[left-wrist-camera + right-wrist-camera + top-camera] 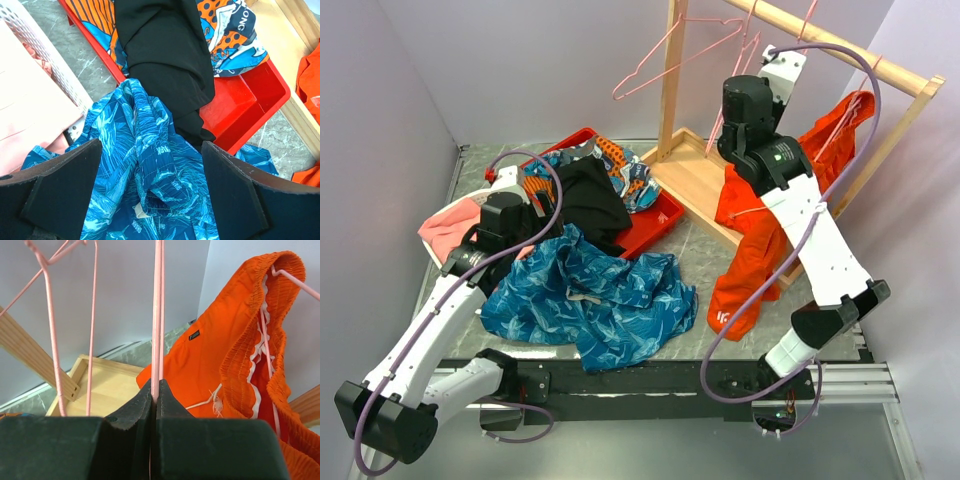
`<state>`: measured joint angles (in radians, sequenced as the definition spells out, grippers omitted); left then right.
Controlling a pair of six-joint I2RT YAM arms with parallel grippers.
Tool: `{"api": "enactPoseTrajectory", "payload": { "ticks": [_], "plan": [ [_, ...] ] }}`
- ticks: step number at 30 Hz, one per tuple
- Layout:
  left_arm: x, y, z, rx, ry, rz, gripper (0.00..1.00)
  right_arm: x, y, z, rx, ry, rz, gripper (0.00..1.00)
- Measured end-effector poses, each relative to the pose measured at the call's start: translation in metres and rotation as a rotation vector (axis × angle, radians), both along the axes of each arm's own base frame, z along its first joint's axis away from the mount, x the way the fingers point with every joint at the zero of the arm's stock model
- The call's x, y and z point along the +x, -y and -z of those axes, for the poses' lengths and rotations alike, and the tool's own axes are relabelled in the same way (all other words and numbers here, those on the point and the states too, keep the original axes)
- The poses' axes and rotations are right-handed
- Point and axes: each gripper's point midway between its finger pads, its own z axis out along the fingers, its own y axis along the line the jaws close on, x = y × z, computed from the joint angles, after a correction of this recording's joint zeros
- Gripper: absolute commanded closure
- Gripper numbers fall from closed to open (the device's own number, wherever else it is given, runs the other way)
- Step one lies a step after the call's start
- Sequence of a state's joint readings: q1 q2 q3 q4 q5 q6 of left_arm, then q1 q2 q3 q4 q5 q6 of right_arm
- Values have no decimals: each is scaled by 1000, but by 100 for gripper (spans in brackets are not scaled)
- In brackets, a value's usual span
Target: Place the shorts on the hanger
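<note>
The teal-blue leaf-print shorts [590, 295] lie crumpled on the table in front of the red tray; a folded waistband edge shows in the left wrist view [155, 165]. My left gripper [525, 240] is open and hovers well above the shorts' left part, with its fingers [60, 190] on either side of that fold, not touching it. My right gripper [744, 88] is raised under the wooden rail and is shut on the thin wire of a pink hanger [157, 315]. Other pink hangers [665, 58] hang from the rail.
A red tray [665, 228] holds a black garment [590, 200] and an orange-and-blue cloth [625, 170]. A white basket [470, 205] with pink cloth stands at left. An orange garment [760, 250] hangs from the wooden rail [840, 45] over the rack base [705, 180].
</note>
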<state>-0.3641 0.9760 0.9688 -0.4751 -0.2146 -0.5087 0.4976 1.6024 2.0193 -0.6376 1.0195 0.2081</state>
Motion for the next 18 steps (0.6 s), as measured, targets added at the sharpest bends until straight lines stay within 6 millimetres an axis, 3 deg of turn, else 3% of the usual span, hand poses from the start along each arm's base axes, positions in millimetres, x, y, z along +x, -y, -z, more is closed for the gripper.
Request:
{"api": "enactPoseTrajectory", "payload": {
  "ticks": [7, 11, 18],
  "plan": [
    [0, 0, 0, 1, -1, 0, 14, -31, -3, -4, 11, 14, -31, 100],
    [0, 0, 1, 1, -4, 0, 13, -51, -5, -16, 51, 49, -63, 100],
    [2, -1, 5, 11, -16, -8, 14, -86, -16, -16, 149, 53, -215, 100]
  ]
}}
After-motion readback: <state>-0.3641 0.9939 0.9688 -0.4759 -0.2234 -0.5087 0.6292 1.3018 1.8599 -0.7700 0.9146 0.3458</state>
